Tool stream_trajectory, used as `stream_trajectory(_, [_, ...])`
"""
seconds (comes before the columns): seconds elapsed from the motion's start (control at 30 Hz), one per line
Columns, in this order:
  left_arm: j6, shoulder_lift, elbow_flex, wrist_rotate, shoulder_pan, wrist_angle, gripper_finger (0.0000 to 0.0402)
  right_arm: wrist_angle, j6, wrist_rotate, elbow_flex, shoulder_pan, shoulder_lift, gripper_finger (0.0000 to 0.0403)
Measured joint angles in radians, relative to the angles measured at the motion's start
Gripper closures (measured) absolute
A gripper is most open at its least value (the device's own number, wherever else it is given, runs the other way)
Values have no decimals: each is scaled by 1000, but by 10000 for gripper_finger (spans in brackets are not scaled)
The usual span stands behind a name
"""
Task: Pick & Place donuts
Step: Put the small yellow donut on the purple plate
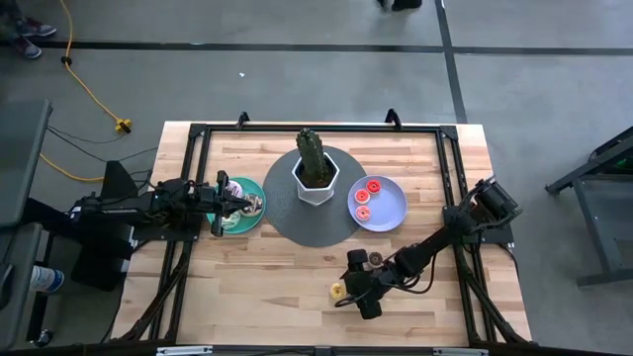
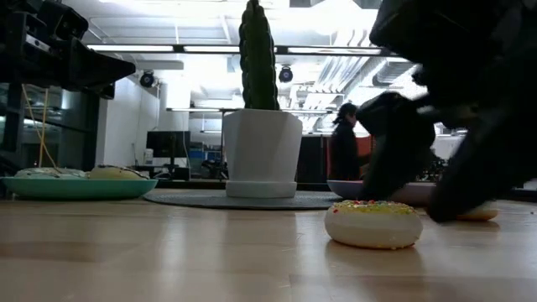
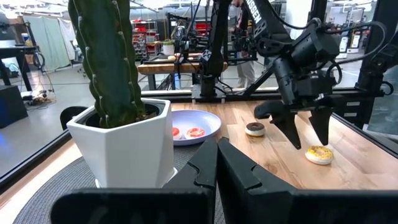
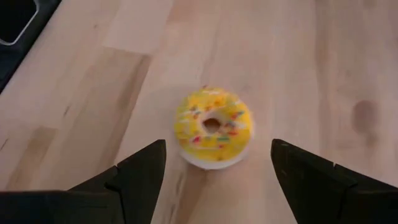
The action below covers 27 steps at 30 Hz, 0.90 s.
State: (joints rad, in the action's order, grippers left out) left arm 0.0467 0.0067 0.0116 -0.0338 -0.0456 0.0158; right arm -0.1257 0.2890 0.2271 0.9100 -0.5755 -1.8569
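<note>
A yellow-iced donut with sprinkles (image 4: 213, 127) lies flat on the wooden table near its front edge (image 1: 337, 290). My right gripper (image 4: 217, 146) hovers open just above it, slanting down, one finger on either side and neither touching; the left wrist view shows the gap between the gripper (image 3: 308, 134) and the donut (image 3: 319, 154). A brown donut (image 1: 375, 257) lies on the table just behind my right gripper. Three red donuts (image 1: 368, 191) sit on the lavender plate (image 1: 396, 208). My left gripper (image 1: 247, 205) waits shut at the table's left, level over the teal plate (image 1: 259, 220), which holds larger donuts.
A cactus in a white pot (image 1: 316, 178) stands on a round grey mat (image 1: 297, 225) at the table's middle, between the two plates. Bare wood lies around the yellow donut. A person (image 2: 346, 151) stands in the room beyond the table.
</note>
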Motion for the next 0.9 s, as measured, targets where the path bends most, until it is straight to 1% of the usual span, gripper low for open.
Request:
stream_trajectory(0.17, [0, 0, 0, 0, 0, 0, 401, -49, 2, -35, 0, -3, -38, 120])
stream_trajectory(0.47, [0, 0, 0, 0, 0, 0, 401, -109, 25, -8, 6, 0, -82, 120])
stream_trajectory(0.7, [0, 0, 0, 0, 0, 0, 401, -115, 25, -14, 42, 0, -118, 120])
stream_trajectory(0.9, [0, 0, 0, 0, 0, 0, 401, -110, 24, -10, 47, 0, -124, 126])
